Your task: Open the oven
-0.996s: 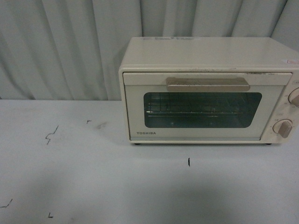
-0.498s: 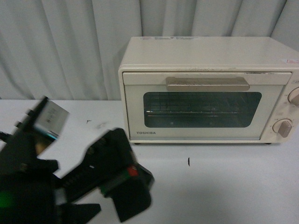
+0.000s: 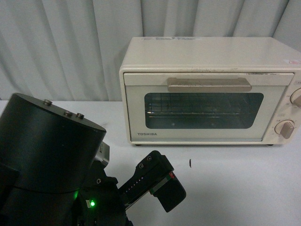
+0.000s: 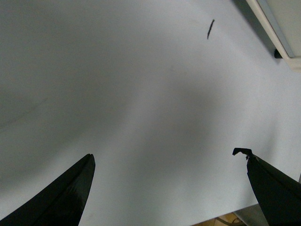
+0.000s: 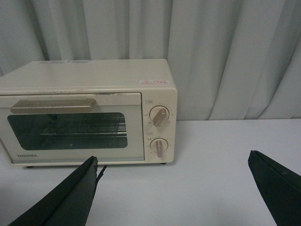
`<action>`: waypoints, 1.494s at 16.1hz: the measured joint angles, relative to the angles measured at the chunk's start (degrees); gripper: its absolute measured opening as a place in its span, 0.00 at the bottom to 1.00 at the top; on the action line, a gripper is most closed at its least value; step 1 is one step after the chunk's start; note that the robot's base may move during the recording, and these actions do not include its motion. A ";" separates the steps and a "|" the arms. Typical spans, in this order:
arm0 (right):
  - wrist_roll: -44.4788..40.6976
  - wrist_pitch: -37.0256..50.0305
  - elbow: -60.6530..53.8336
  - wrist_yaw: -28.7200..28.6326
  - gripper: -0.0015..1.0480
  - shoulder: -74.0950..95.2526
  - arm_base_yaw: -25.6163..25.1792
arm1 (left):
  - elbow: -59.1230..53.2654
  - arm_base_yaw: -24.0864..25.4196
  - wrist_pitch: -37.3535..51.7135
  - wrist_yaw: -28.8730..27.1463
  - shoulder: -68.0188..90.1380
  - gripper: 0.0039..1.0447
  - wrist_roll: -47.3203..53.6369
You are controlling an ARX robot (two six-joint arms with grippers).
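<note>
The cream-white oven (image 3: 207, 89) stands at the back right of the table with its glass door shut; the beige bar handle (image 3: 209, 85) runs across the top of the door. Two round knobs (image 3: 285, 128) sit on its right side. In the right wrist view the oven (image 5: 84, 113) faces my open right gripper (image 5: 172, 156), which hangs well in front of it and holds nothing. My left arm (image 3: 47, 155) fills the lower left of the front view. Open and also holding nothing, my left gripper (image 4: 165, 153) is over bare table, with only the oven's bottom corner (image 4: 277, 28) in its view.
A grey curtain (image 3: 61, 47) hangs behind the white table (image 3: 244, 188). Small black pen marks (image 3: 190, 163) dot the tabletop in front of the oven. The table's near edge (image 4: 225, 217) shows in the left wrist view.
My left arm has risen into the front view from the lower left and now covers that part of the table. The oven has not moved and its door stays shut.
</note>
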 joint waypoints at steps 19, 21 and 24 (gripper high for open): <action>0.00 0.00 0.00 0.00 0.94 0.00 0.00 | 5.11 -0.31 6.45 -1.84 11.34 0.94 -16.94; 0.00 0.00 0.00 0.00 0.94 0.00 0.00 | 5.09 -0.31 6.45 -1.81 11.34 0.94 -16.96; 0.00 0.00 0.00 0.00 0.94 0.00 0.00 | 5.09 -0.31 6.43 -1.79 11.30 0.94 -17.00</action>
